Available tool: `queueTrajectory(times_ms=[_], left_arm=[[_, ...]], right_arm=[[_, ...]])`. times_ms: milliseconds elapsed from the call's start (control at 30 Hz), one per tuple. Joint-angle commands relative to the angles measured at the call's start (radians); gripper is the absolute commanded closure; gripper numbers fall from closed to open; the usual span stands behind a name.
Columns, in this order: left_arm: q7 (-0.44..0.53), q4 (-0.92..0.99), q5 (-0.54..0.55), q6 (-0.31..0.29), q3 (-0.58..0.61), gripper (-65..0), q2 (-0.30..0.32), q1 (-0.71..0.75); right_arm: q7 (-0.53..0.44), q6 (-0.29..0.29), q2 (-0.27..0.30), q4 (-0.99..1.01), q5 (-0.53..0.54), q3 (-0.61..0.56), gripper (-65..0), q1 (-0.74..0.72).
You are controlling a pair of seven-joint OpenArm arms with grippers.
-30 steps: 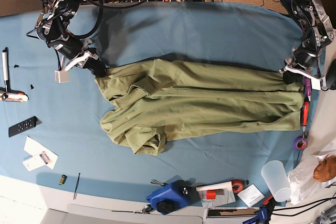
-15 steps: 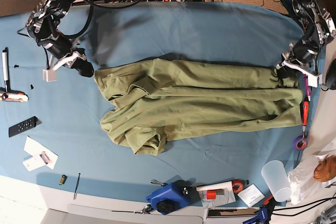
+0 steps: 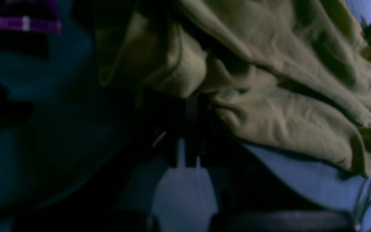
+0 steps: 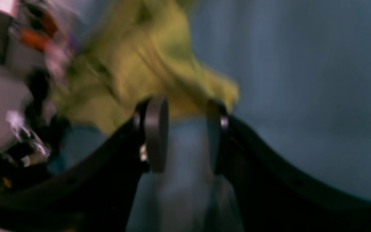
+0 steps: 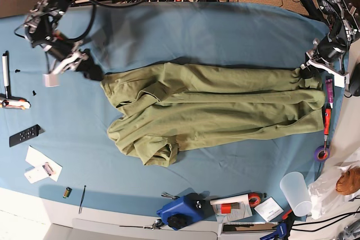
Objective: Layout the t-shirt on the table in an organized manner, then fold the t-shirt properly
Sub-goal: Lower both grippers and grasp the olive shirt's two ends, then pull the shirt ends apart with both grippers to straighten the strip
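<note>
The olive-green t-shirt lies stretched sideways across the blue-covered table, bunched and folded over at its left end. My left gripper is at the shirt's right end, shut on a pinch of the fabric. In the left wrist view the dark fingers close on the gathered t-shirt. My right gripper stands just off the shirt's left edge. Its pads are apart in the blurred right wrist view, nothing sits between them, and the t-shirt lies beyond the right gripper.
A remote, a pen and paper cards lie at the left. A blue tool and a plastic cup sit along the front edge. A red-handled screwdriver and a purple tape roll lie at the right.
My right gripper has opened, let go of the shirt's left edge and drawn back up and to the left. My left gripper has shifted slightly upward, still holding the right end.
</note>
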State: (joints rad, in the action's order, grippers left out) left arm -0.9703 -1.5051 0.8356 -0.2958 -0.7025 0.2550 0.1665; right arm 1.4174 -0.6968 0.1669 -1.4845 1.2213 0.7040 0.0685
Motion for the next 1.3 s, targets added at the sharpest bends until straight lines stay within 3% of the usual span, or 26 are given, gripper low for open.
queueTrajectory(times_ms=[0,133,333,567,667,800,833,933,1067,1267], left_arm=[[-0.025,-0.006,-0.012,0.006,-0.002,0.0,0.011,0.002],[-0.025,-0.006,-0.012,0.006,-0.002,0.0,0.011,0.002],[-0.025,-0.006,-0.012,0.006,-0.002,0.0,0.011,0.002],[-0.025,-0.006,-0.011,0.005,-0.002,0.0,0.011,0.002],[-0.025,-0.006,-0.007,-0.048,-0.002,0.0,0.011,0.002],[-0.026,-0.006,0.000,-0.053,-0.002,0.0,0.011,0.002],[-0.026,-0.006,0.000,-0.053,-0.002,0.0,0.011,0.003],[-0.027,-0.006,-0.001,-0.053,-0.002,0.0,0.011,0.003],[-0.044,-0.006,0.000,-0.053,-0.002,0.0,0.011,0.003],[-0.087,-0.006,0.044,-0.053,-0.002,0.0,0.011,0.003]], right_arm=[[-0.021,-0.001,0.035,-0.017,0.040,0.003,-21.5,-0.014],[-0.021,-0.001,0.088,-0.017,0.018,0.006,-21.5,-0.024],[-0.040,-0.001,0.068,-0.017,-0.051,-0.082,-21.5,-0.055],[-0.223,-0.001,0.068,-0.012,-0.351,-0.283,-21.5,-0.055],[-0.256,-0.001,0.055,-0.012,-0.401,-0.326,-21.5,-0.055],[-0.234,-0.001,0.020,-0.012,-0.404,-0.329,-21.2,-0.052],[-0.218,-0.001,0.012,-0.012,-0.404,-0.329,-18.6,-0.051],[-0.190,-0.001,0.008,-0.012,-0.425,-0.329,0.0,-0.046],[-0.192,-0.001,0.008,-0.013,-0.441,-0.287,0.0,-0.047],[-0.183,-0.001,0.008,-0.013,-0.402,-0.126,0.0,-0.046]])
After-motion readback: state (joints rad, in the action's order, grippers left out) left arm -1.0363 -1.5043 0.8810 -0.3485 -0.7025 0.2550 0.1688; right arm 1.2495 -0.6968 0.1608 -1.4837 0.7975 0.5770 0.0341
